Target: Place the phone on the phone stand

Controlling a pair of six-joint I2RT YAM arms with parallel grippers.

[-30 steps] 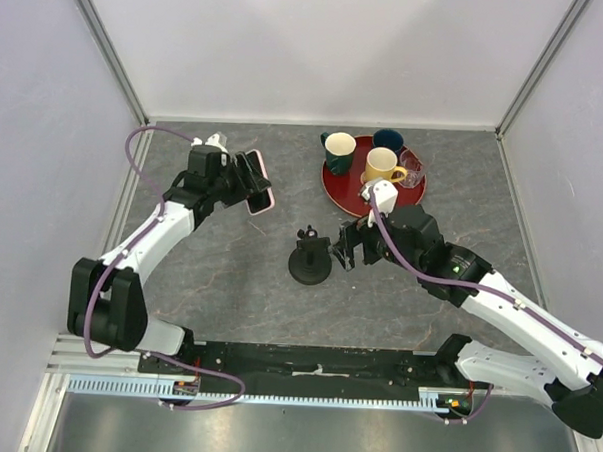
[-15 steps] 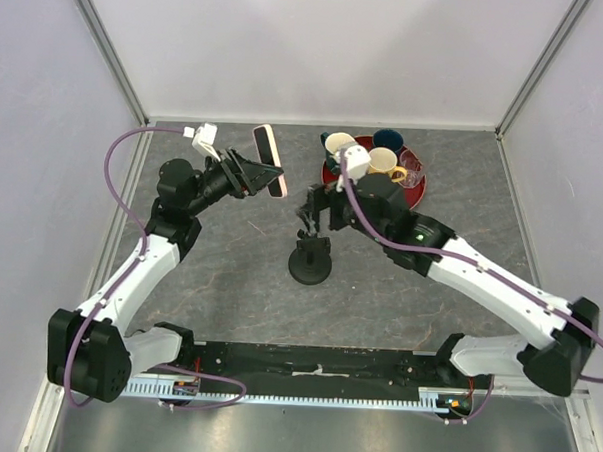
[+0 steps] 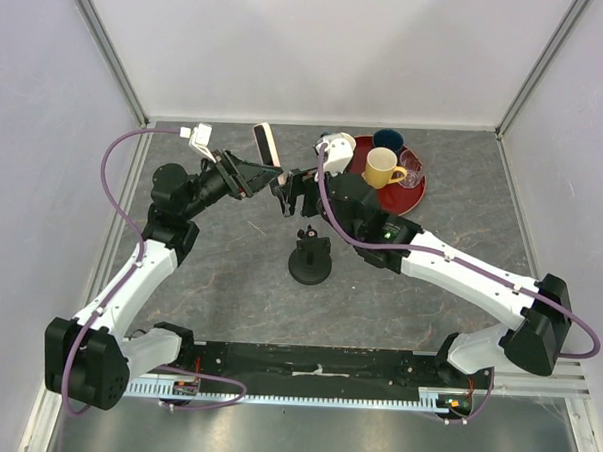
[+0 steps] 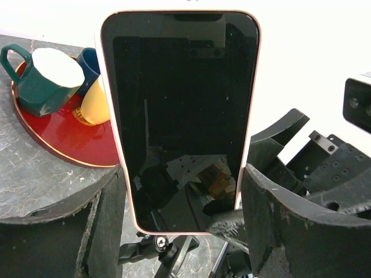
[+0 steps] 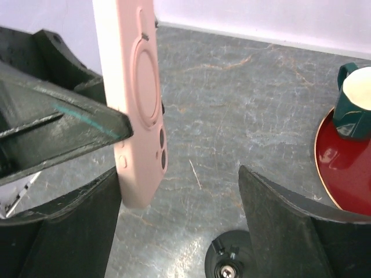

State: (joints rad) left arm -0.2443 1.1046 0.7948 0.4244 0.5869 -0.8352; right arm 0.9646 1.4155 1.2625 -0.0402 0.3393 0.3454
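The phone point(image 3: 267, 146), black screen and pale pink case, is held upright in the air by my left gripper point(image 3: 254, 172), which is shut on its long edges. In the left wrist view the screen point(image 4: 179, 116) faces the camera between the fingers point(image 4: 278, 226). My right gripper point(image 3: 283, 193) is open, right beside the phone's lower end. In the right wrist view the pink back point(image 5: 139, 104) hangs just inside its left finger point(image 5: 64, 231), with a wide gap to the other. The black phone stand point(image 3: 310, 258) stands on the table below; it also shows in the right wrist view point(image 5: 232, 260).
A round red tray point(image 3: 415, 194) at the back right holds a yellow mug point(image 3: 382, 169), a dark green mug point(image 5: 356, 104), a blue mug point(image 3: 388, 140) and a glass. Grey walls close the table on three sides.
My right gripper has risen from beside the stand and moved back-left to the phone. My left arm has lifted the phone and turned it upright, shifting it a little to the right.
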